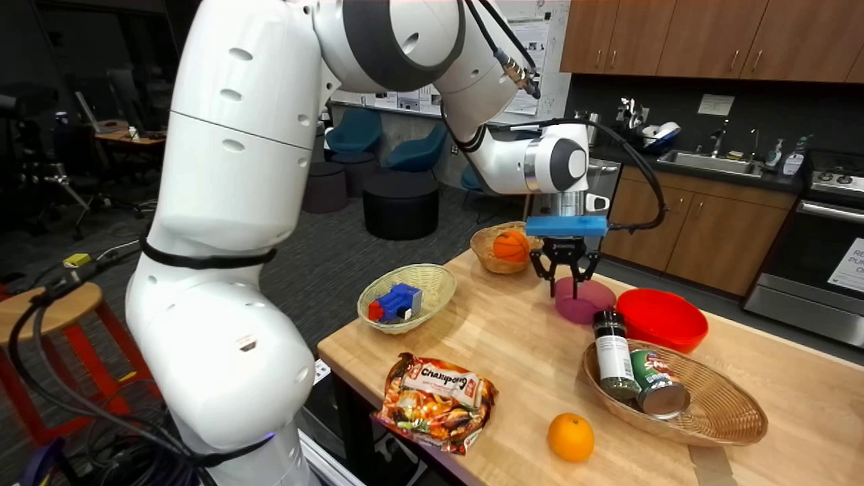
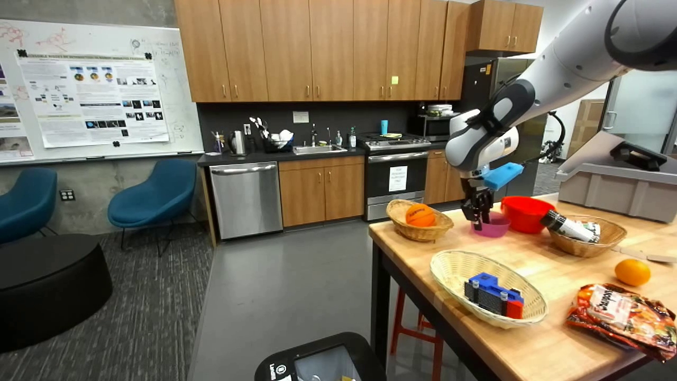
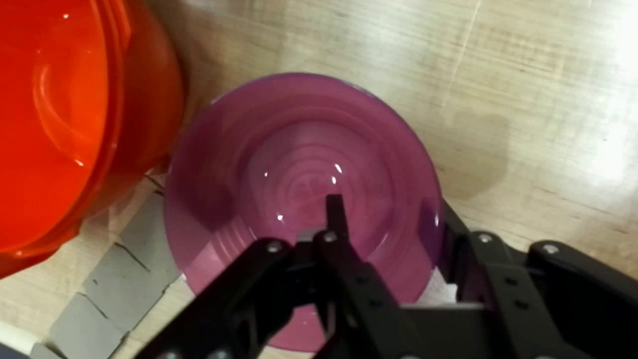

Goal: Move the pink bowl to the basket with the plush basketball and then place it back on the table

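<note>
The pink bowl [image 1: 592, 302] stands upright on the wooden table [image 1: 506, 324], also seen in an exterior view [image 2: 497, 227]. In the wrist view the pink bowl [image 3: 309, 149] lies under my gripper [image 3: 389, 212]. The gripper [image 1: 563, 293] is open and straddles the bowl's rim: one finger is over the bowl's inside, the other is outside behind its wall. A gap shows between the fingers. The tan basket [image 1: 486, 253] holds the orange plush basketball [image 1: 511, 246] at the table's far corner; the basket [image 2: 423, 233] and plush basketball [image 2: 420, 215] also show in an exterior view.
The red bowl [image 1: 661, 320] stands close beside the pink bowl, also in the wrist view [image 3: 45, 149]. An oval basket [image 1: 739, 418] holds a spice jar and a can. A pale basket [image 2: 449, 264] holds blue items. A noodle packet [image 1: 439, 405] and an orange [image 1: 570, 437] lie nearer.
</note>
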Controlling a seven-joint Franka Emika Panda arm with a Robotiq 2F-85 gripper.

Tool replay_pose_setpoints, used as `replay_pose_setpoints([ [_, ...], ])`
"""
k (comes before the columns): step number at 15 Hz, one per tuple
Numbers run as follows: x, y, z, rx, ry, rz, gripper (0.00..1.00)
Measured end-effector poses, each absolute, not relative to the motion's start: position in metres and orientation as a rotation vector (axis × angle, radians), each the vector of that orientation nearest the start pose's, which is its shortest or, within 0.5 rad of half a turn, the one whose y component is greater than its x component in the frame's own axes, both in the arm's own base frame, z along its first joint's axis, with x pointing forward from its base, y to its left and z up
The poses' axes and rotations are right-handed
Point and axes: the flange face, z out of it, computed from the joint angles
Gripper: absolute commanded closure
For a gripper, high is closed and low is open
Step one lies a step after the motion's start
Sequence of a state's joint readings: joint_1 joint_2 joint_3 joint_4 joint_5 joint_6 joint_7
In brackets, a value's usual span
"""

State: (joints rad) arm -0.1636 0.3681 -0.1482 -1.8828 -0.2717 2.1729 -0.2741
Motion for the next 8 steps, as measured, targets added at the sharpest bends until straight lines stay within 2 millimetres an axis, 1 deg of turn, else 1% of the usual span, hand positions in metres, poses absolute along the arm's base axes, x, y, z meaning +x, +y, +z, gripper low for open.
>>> replay_pose_setpoints([
  [1,0.5916,-0.1958,0.311,-3.362,-0.229,0.256,0.94],
  [2,0.5931,-0.1958,0.3107,-3.363,-0.232,0.255,0.99],
  [3,0.5939,-0.1956,0.3102,-3.363,-0.235,0.254,1.0],
  [8,0.599,-0.1942,0.3112,-3.364,-0.253,0.245,0.99],
])
